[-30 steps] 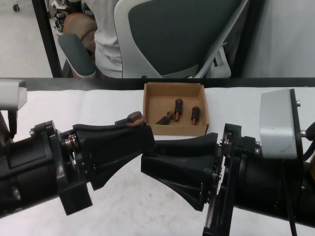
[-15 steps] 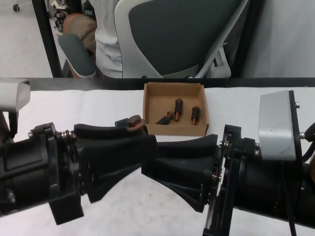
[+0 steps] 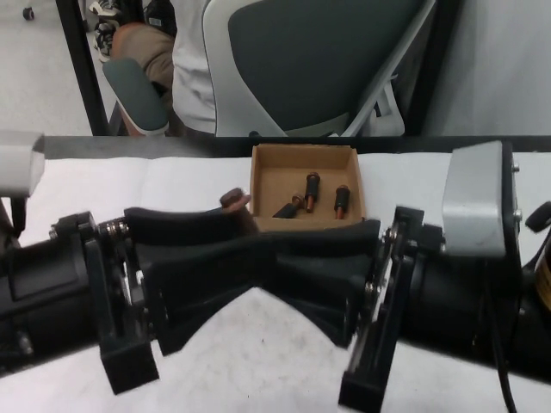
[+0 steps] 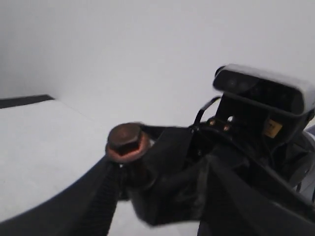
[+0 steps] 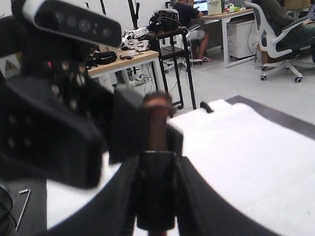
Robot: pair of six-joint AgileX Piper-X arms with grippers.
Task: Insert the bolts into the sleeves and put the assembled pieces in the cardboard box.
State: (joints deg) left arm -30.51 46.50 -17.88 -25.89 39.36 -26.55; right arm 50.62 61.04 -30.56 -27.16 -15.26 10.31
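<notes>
Over the middle of the white bench my two grippers meet tip to tip. My left gripper (image 3: 244, 225) is open around a copper bolt (image 3: 233, 200), whose hexagonal head (image 4: 125, 141) sticks out past the fingers. My right gripper (image 5: 156, 194) is shut on a black sleeve (image 5: 156, 187). The bolt's shaft (image 5: 156, 123) stands in line with the sleeve's end and meets it; how deep it sits is hidden. Just beyond the grippers lies the cardboard box (image 3: 255, 194), with three assembled pieces (image 3: 311, 191) inside.
A black strip (image 3: 129, 146) marks the bench's far edge, and a grey office chair (image 3: 310, 60) stands behind it. White bench surface (image 3: 258, 353) lies open in front of and beside the grippers.
The right gripper has moved a little left; the left gripper is about where it was. Their fingers now overlap, and the sleeve has come up to the bolt.
</notes>
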